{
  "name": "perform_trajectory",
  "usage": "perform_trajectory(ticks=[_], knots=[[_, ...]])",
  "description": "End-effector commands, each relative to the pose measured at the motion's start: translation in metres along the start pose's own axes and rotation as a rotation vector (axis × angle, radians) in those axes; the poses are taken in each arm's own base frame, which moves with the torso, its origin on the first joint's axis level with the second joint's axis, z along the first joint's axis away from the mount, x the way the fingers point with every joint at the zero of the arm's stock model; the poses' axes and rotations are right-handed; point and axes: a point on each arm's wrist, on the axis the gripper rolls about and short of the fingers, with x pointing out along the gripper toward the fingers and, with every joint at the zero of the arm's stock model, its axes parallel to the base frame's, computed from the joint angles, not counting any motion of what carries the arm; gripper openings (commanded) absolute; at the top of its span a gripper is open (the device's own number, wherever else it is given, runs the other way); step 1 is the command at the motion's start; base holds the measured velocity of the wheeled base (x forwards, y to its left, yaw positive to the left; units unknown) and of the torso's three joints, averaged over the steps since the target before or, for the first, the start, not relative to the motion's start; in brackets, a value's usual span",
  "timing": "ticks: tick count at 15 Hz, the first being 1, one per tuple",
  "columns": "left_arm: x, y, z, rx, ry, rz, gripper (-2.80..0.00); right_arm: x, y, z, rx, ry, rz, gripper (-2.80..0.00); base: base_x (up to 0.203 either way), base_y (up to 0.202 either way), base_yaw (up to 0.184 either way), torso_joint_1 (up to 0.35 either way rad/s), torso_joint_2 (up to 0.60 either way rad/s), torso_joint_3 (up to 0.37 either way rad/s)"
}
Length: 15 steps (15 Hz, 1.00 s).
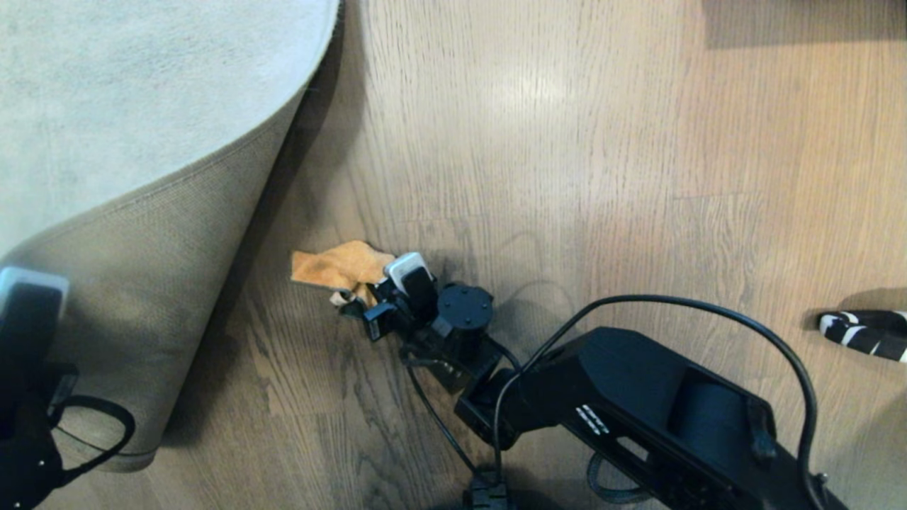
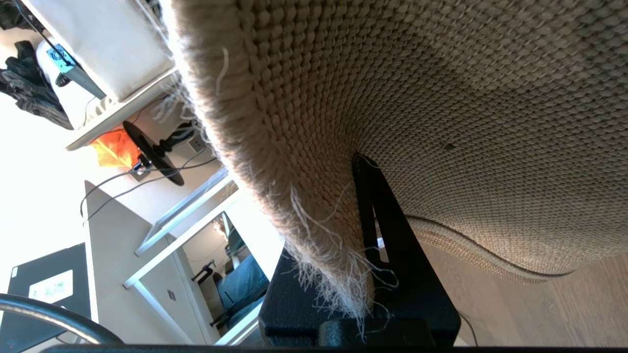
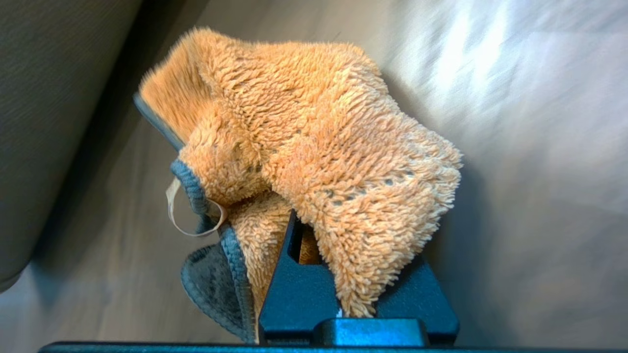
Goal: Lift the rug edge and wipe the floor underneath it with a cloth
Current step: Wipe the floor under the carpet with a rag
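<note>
head view: pale grey short-pile rug (image 1: 106,106) peeled back, tan woven backing up, over brown wood-grain plank floor (image 1: 567,142). beside the rug's raised edge, right gripper (image 1: 368,301) clamps the crumpled orange fuzzy cloth (image 1: 340,265) on the floor. left gripper (image 2: 365,196), largely cut off, pinches the rug's frayed edge; its fingertips are hidden by the backing.
</note>
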Motion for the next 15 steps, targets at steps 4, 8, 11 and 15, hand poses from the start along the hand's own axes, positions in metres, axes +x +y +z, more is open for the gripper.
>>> perform_trajectory(ticks=[4,8,11,15], knots=[[0.0,0.001,0.0,-0.002,0.001,0.008,-2.8,-0.026,0.004,-0.001,-0.008,0.066,0.021,-2.8,0.0,0.0,0.0,0.0,0.0,0.0],[0.0,0.0,0.0,0.0,0.002,0.007,-2.8,-0.054,0.066,-0.011,0.005,0.123,0.158,-2.8,0.0,0.0,0.0,0.0,0.0,0.0],[-0.001,0.0,-0.003,0.009,0.006,0.003,-2.8,-0.073,0.102,-0.027,0.005,0.178,0.244,-2.8,0.0,0.0,0.0,0.0,0.0,0.0],[-0.001,-0.001,-0.005,0.011,0.01,0.0,-2.8,-0.092,0.117,-0.046,-0.02,0.252,0.297,-2.8,0.0,0.0,0.0,0.0,0.0,0.0]])
